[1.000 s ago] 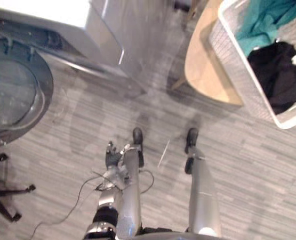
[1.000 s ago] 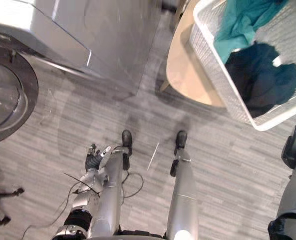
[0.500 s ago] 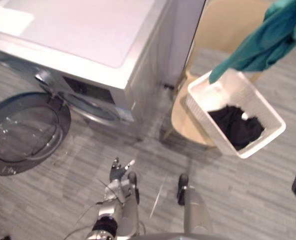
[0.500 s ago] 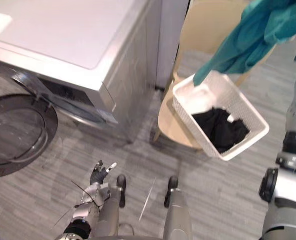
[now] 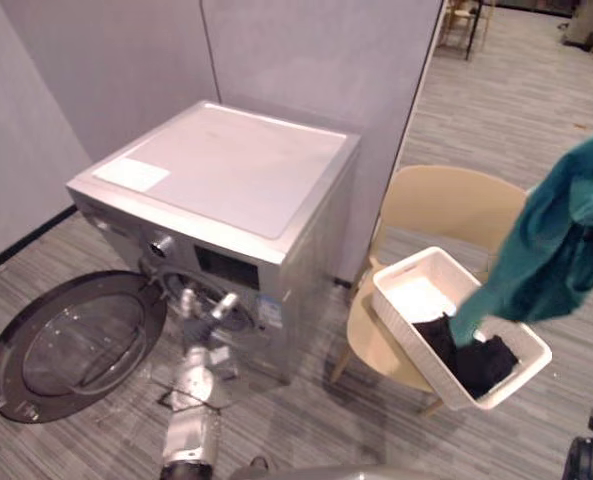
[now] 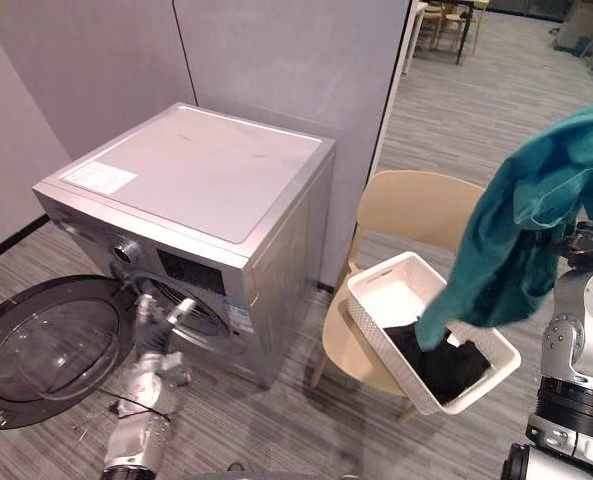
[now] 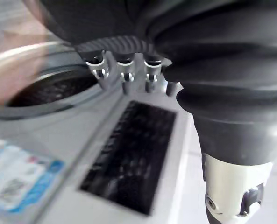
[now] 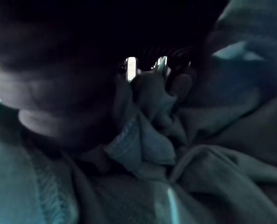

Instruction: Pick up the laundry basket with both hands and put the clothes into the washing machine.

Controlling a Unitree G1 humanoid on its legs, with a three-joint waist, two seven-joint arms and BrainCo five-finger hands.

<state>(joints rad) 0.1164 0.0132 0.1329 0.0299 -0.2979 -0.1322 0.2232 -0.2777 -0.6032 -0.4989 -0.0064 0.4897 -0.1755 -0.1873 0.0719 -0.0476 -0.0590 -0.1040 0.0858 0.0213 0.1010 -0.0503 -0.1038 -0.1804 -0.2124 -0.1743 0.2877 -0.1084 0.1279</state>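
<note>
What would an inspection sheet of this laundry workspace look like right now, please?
Surface: grey striped floor; beige wooden chair carries the white perforated plastic laundry basket.
Job's things: silver front-loading washing machine, its round glass door swung open; teal garment lifted, its lower end hanging over the basket; black garment lying in the basket.
Clutter: nothing seen.
Hands: left hand open, before the drum opening; right hand shut on the teal garment.
Cables: thin black cable along the left forearm.
Surroundings: grey partition walls; more chairs far behind.
</note>
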